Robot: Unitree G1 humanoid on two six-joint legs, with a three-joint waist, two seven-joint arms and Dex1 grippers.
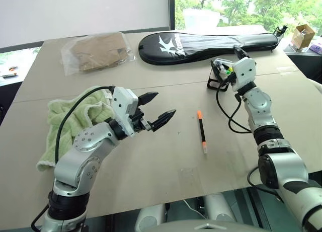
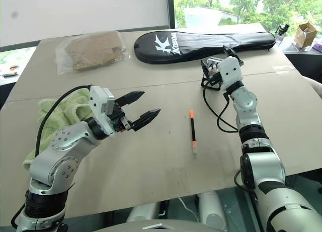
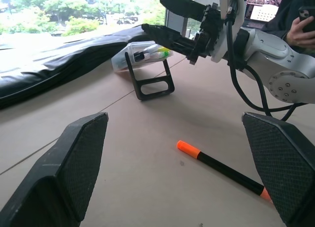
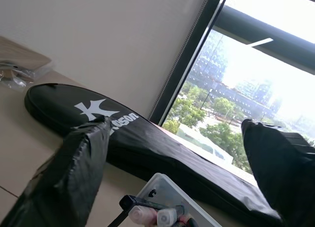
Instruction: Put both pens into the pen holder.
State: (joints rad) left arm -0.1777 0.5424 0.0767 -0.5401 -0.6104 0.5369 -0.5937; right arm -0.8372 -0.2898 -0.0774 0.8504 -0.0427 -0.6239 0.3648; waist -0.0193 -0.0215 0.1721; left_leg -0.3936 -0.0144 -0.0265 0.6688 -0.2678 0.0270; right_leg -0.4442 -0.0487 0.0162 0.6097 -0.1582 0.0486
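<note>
Long black zipped racket bag with white lettering (image 1: 209, 42) lies along far table edge, clear of work area.

Right gripper (image 3: 160, 17) hovers just above small black-framed pen holder with clear top (image 1: 222, 75), fingers spread; likely just let one pen drop in.

Left gripper (image 1: 156, 110) idle mid-table, fingers spread, empty.

Slim black pen with orange cap (image 1: 202, 131) lies flat between arms, not yet stowed.

Left wrist view shows holder contents: coloured caps, dark pen. Right wrist view catches holder rim.
</note>
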